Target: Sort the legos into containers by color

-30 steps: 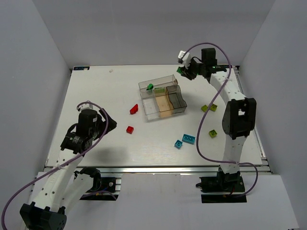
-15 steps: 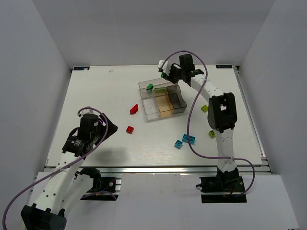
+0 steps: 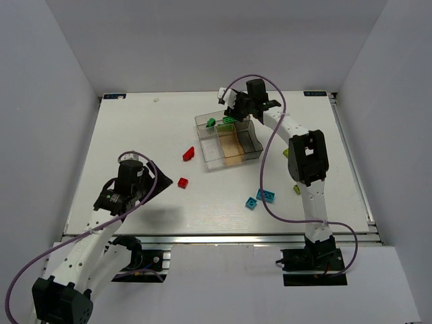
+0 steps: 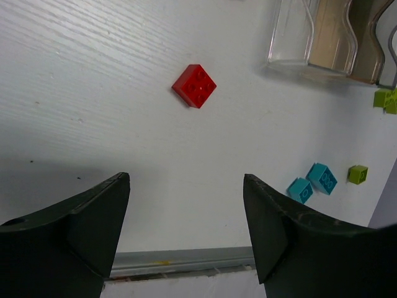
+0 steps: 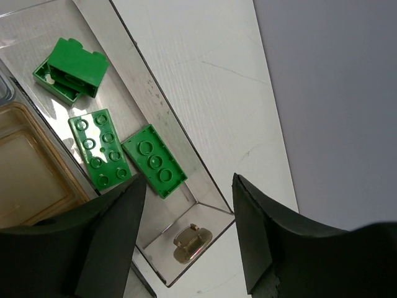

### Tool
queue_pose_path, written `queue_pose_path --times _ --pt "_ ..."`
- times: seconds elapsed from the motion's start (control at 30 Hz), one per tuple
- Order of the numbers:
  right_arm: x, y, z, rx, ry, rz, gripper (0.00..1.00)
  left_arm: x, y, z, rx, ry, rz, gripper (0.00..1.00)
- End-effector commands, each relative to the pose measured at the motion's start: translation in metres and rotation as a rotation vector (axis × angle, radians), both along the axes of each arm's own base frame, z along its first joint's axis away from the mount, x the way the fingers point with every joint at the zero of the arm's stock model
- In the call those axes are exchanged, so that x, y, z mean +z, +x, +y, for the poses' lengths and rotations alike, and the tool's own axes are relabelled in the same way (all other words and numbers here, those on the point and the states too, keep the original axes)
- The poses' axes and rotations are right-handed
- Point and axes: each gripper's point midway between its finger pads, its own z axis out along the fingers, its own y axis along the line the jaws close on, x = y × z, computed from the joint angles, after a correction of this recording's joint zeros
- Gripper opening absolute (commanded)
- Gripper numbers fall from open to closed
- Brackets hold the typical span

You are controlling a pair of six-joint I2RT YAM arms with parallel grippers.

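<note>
In the left wrist view, the right edge cuts 1 lime brick (image 4: pixel 386 100); the top edge cuts the bins (image 4: pixel 290 37).

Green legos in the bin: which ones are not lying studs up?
The thick brick, upper left in the right wrist view, tipped sideways; one thin plate lies upside down, the other studs up.

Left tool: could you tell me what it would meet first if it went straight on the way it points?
Most likely the bare table just short of the red brick, which lies ahead in line with the gap of the left tool; depth is unclear.
</note>
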Motion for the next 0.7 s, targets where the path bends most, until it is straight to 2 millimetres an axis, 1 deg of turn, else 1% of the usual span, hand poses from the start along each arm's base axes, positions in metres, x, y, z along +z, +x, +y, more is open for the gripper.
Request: queue_pose_path --times 0.0,0.03,0.07,0.1,0.13,0.17,0.2,0.23,0.27,0.3,0.33,0.37,0.4,0.43,0.47,0.5,0.53,0.57,0.6,0.63,0.67 --pt "0.046 0.007 -0.001 -0.022 0.067 -0.081 0.64 0.000 0.004 -0.017 -0.049 -0.070 -0.019 0.83" --pt "0.065 0.003 -0.003 -0.030 0.087 -0.099 0.62 -0.003 0.005 -0.019 -0.050 -0.081 -0.010 0.79" --pt "0.071 -0.001 -0.005 -0.042 0.107 -0.087 0.60 -0.006 0.006 -0.022 -0.057 -0.090 -0.003 0.68" --pt "0.073 -0.009 -0.008 -0.076 0.166 -0.013 0.58 -0.009 0.009 -0.024 -0.060 -0.100 -0.007 0.61" --pt "0.098 -0.019 -0.011 -0.093 0.225 0.008 0.45 -0.010 0.011 -0.028 -0.069 -0.118 -0.001 0.55" --pt "0.103 -0.030 -0.012 -0.106 0.269 0.071 0.35 -0.020 0.012 -0.031 -0.076 -0.118 0.034 0.52" --pt "0.124 -0.048 -0.016 -0.075 0.337 0.129 0.29 -0.023 0.015 -0.034 -0.082 -0.123 0.041 0.48" --pt "0.123 -0.070 -0.016 -0.079 0.386 0.262 0.19 -0.027 0.017 -0.034 -0.077 -0.123 0.057 0.48" --pt "0.126 -0.083 -0.022 -0.083 0.422 0.325 0.16 -0.039 0.018 -0.034 -0.074 -0.108 0.102 0.49" --pt "0.129 -0.110 -0.027 -0.060 0.459 0.402 0.16 -0.040 0.019 -0.036 -0.076 -0.101 0.113 0.58" --pt "0.127 -0.128 -0.029 -0.061 0.484 0.475 0.30 -0.045 0.020 -0.034 -0.058 -0.092 0.140 0.65" --pt "0.127 -0.141 -0.033 -0.050 0.503 0.515 0.43 -0.049 0.022 -0.032 -0.043 -0.076 0.159 0.70" --pt "0.123 -0.164 -0.042 -0.070 0.513 0.559 0.59 -0.054 0.025 -0.032 -0.033 -0.066 0.194 0.80" --pt "0.121 -0.173 -0.048 -0.076 0.514 0.571 0.66 -0.057 0.027 -0.032 -0.026 -0.058 0.213 0.83" --pt "0.117 -0.182 -0.052 -0.089 0.515 0.590 0.71 -0.060 0.028 -0.035 -0.025 -0.053 0.228 0.84" --pt "0.124 -0.193 -0.057 -0.097 0.518 0.572 0.72 -0.071 0.029 -0.032 -0.006 -0.028 0.271 0.85" --pt "0.108 -0.201 -0.067 -0.134 0.512 0.605 0.72 -0.070 0.035 -0.036 -0.001 -0.030 0.274 0.86" --pt "0.105 -0.206 -0.071 -0.146 0.513 0.606 0.73 -0.073 0.037 -0.036 0.011 -0.025 0.290 0.86" --pt "0.109 -0.215 -0.075 -0.151 0.517 0.592 0.73 -0.076 0.040 -0.038 0.021 -0.017 0.302 0.86" --pt "0.108 -0.217 -0.083 -0.171 0.521 0.587 0.73 -0.085 0.042 -0.041 0.032 -0.013 0.332 0.86" --pt "0.095 -0.224 -0.086 -0.187 0.513 0.616 0.73 -0.083 0.049 -0.043 0.043 -0.016 0.326 0.86"
